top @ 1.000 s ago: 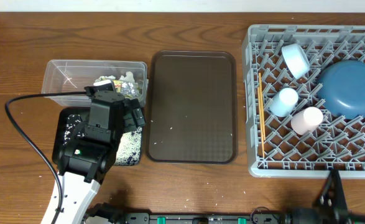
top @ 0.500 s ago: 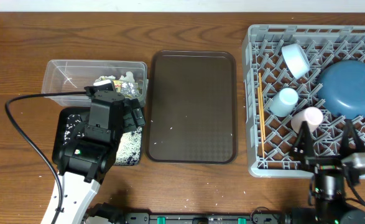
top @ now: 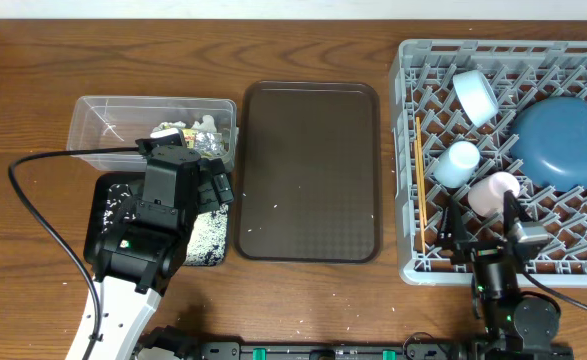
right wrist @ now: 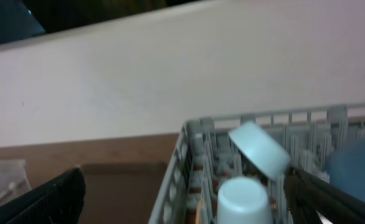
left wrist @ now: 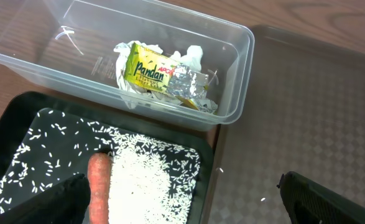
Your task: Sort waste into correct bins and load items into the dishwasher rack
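Left jaws, right jaws: wide apart, empty

surface [top: 33, 70]: brown wood, clear grain, low sheen.
clear tub [left wrist: 244, 38]: transparent plastic, smooth, glossy at the rim.
black tray [left wrist: 20, 98]: black plastic, glossy.
brown tray [top: 308, 170]: brown plastic, matt, fine grid-textured floor.
rack [top: 406, 200]: grey moulded plastic, matt.
plate [top: 563, 140]: blue, smooth, soft sheen.
pink cup [top: 493, 190]: smooth, dull finish.
light-blue cup [top: 460, 160]: smooth, dull finish.
white bowl [top: 475, 95]: smooth, dull finish.
chopsticks [top: 420, 180]: thin pale wood.
wrapper [left wrist: 150, 71]: printed yellow-green film, shiny, with creased silver foil.
tissue [left wrist: 191, 56]: white paper, crumpled, matt.
carrot [left wrist: 98, 183]: orange, smooth skin.
rice [left wrist: 148, 180]: white grains, matt.
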Robot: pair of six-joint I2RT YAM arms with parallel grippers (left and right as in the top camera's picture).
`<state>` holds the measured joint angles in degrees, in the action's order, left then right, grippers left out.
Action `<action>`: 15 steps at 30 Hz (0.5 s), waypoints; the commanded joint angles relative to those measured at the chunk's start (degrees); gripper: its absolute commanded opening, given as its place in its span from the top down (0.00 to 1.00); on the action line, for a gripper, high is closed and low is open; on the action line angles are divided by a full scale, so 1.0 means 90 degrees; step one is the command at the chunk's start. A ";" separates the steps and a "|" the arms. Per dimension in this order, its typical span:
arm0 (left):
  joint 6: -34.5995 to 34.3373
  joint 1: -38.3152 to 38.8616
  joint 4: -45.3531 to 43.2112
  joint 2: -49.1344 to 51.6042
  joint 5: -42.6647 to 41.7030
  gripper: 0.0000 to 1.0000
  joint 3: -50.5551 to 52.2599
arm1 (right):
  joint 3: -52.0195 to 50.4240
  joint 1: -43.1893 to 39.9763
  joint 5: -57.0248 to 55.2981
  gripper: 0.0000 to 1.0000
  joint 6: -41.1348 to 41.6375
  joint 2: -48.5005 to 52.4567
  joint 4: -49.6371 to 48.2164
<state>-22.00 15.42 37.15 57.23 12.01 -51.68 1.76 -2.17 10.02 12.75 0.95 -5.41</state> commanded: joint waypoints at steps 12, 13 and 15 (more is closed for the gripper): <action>0.0109 -0.0027 0.0015 0.0000 0.0075 0.00 0.0002 | -0.0163 0.0250 -0.0308 0.01 -0.2861 -0.0078 0.1008; 0.0109 -0.0027 0.0015 0.0000 0.0075 0.00 0.0002 | -0.0163 0.0250 -0.0418 0.01 -0.2856 -0.0078 0.1015; 0.0109 -0.0027 0.0015 0.0000 0.0075 0.00 0.0002 | -0.0163 0.0250 -0.0561 0.01 -0.2849 -0.0078 0.1039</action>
<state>-22.00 15.42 37.15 57.23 12.01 -51.68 0.40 -0.40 7.92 -7.88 0.69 3.44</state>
